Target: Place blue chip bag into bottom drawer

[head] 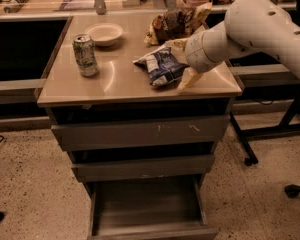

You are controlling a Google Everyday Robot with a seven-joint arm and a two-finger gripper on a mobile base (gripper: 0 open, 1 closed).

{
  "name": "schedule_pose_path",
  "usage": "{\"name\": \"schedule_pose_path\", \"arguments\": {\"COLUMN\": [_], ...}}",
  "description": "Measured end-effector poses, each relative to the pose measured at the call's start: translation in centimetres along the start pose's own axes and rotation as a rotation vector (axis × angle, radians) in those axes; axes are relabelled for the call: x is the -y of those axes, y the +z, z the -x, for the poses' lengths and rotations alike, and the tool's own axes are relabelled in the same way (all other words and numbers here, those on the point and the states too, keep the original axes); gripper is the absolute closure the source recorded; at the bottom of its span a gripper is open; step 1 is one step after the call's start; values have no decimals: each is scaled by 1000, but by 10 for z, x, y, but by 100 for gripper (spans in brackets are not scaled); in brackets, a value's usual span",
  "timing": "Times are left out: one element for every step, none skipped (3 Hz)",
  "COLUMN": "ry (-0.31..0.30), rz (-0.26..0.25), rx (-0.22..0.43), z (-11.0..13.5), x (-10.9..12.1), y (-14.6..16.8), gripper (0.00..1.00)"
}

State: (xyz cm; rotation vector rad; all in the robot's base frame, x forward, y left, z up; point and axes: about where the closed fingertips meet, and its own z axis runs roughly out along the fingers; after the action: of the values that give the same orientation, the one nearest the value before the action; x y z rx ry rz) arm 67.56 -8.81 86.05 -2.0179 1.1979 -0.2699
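The blue chip bag (159, 66) lies flat on the cabinet top (115, 84), right of centre. My gripper (182, 61) is at the bag's right end, low over the top. It is open, with one pale finger (176, 43) behind the bag and the other (188, 79) in front of it. The white arm reaches in from the upper right. The bottom drawer (146, 206) is pulled out below the cabinet and nothing lies in it.
A green-and-white can (85, 55) and a pale bowl (104, 33) stand on the left of the top. A brown-and-yellow snack bag (175, 21) lies behind the blue one. The two upper drawers (140, 132) are shut. A black table leg (242, 141) stands at the right.
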Motion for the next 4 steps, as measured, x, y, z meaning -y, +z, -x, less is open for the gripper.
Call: {"name": "schedule_pose_path", "arguments": {"ry": [11, 28, 28, 28], "rz": [7, 0, 1, 1], "rx": [13, 24, 24, 24], "z": [2, 3, 3, 3], "x": [-2, -2, -2, -2], "y": [12, 19, 19, 19], "gripper": [31, 50, 73, 96]}}
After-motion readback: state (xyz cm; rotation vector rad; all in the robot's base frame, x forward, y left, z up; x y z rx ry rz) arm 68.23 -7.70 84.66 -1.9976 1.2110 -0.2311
